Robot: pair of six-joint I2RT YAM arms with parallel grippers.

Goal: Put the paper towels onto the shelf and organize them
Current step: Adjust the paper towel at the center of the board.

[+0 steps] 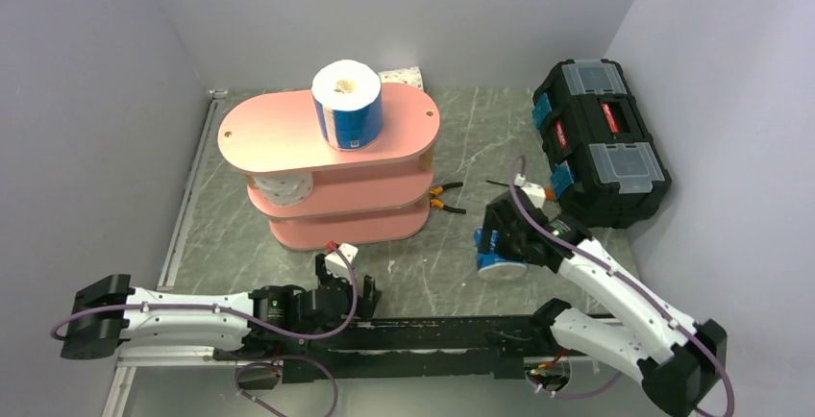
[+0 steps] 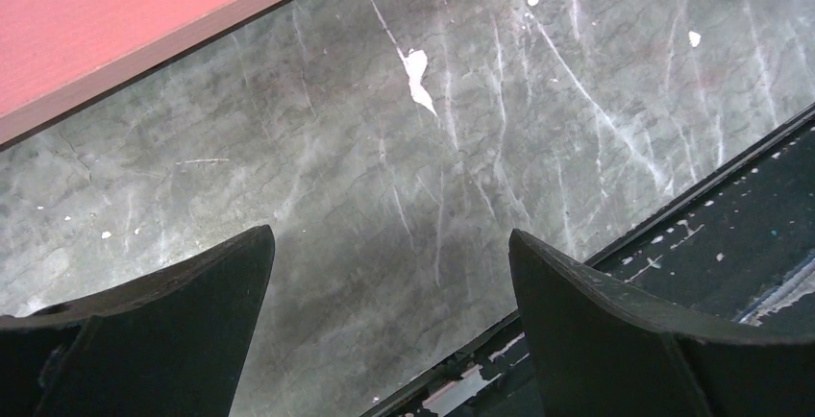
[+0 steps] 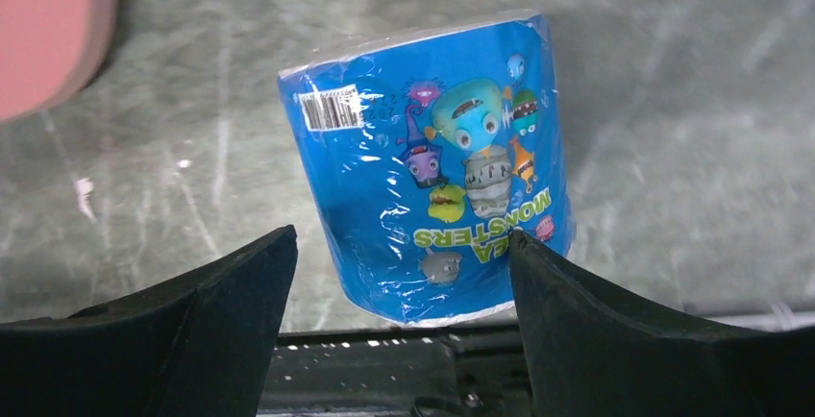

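The pink three-tier shelf (image 1: 279,134) stands at the left middle of the table. A blue-wrapped paper towel roll (image 1: 347,105) stands upright on its top board, and a white speckled roll (image 1: 282,187) sits on the middle tier. Behind the shelf, another speckled roll (image 1: 402,78) peeks out. A second blue-wrapped roll (image 3: 442,167) lies on the table between the open jaws of my right gripper (image 3: 402,234); the right finger (image 3: 596,321) is at its edge, with a gap on the left. My left gripper (image 2: 389,234) hangs open over bare table by the shelf's bottom board (image 2: 96,23).
A black toolbox (image 1: 601,143) stands at the right, close behind the right arm. Orange-handled pliers (image 1: 444,196) lie beside the shelf's right end. The black base rail (image 1: 432,335) runs along the near edge. Grey walls close in the table on three sides.
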